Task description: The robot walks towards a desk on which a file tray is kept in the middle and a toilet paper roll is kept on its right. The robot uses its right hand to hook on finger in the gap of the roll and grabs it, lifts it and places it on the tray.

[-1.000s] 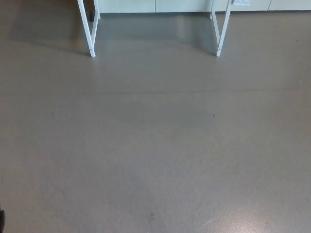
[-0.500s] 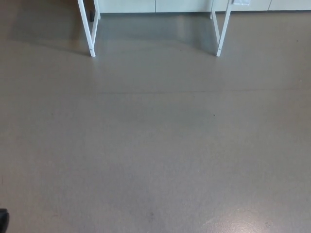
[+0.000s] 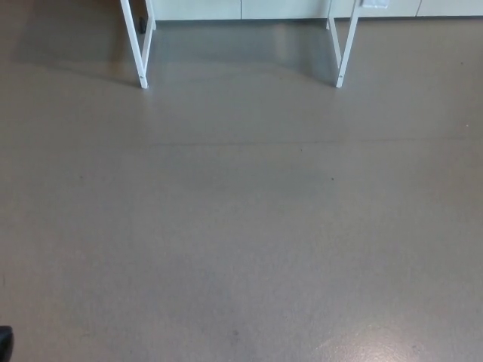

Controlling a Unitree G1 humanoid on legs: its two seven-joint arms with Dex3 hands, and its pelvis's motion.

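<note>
I see mostly bare grey floor (image 3: 241,241). White desk legs (image 3: 140,53) at top left and top right, pale wall panels (image 3: 241,7) behind. Small dark shape (image 3: 4,343) at bottom-left edge, can't identify it.

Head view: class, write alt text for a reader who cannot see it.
A bare grey floor fills almost the whole picture. At the top edge stand two pairs of white desk legs, with pale cabinet fronts behind; no desktop, tray, roll or clearly identifiable robot hand shows.

No text, label, brand, number or sign can be read on the smooth grey-brown floor (image 3: 241,226), the thin white metal desk legs (image 3: 140,53) or the pale cabinet fronts (image 3: 226,7).
</note>
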